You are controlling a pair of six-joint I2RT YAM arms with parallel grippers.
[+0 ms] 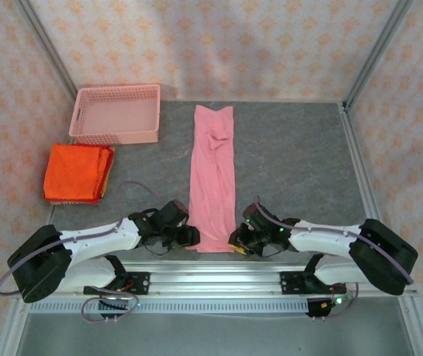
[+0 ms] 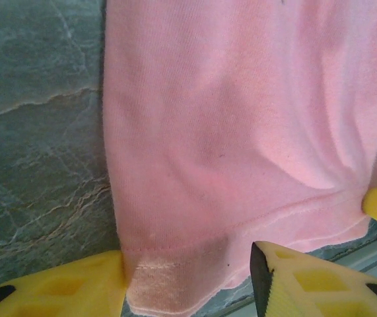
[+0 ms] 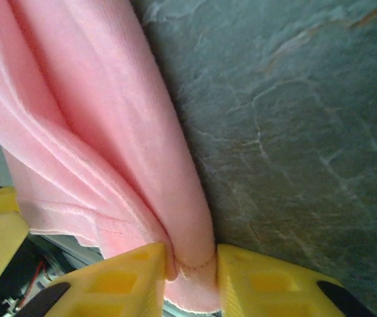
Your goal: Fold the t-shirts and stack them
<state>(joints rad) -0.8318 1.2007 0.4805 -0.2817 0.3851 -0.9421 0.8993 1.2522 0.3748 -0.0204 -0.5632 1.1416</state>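
The pink t-shirt lies as a long folded strip on the table. The right gripper pinches one near hem corner. The left gripper has its jaws spread astride the other corner, apparently so both can fold the hem forward.

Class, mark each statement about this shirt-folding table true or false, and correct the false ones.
1. The pink t-shirt lies as a long narrow strip on the table. True.
2. The orange-red t-shirts sit inside the basket. False: they are stacked on the table, just in front of it.
3. The right gripper pinches a near corner of the pink t-shirt. True.
4. The left gripper is at the shirt's far end. False: its jaws straddle the near hem.
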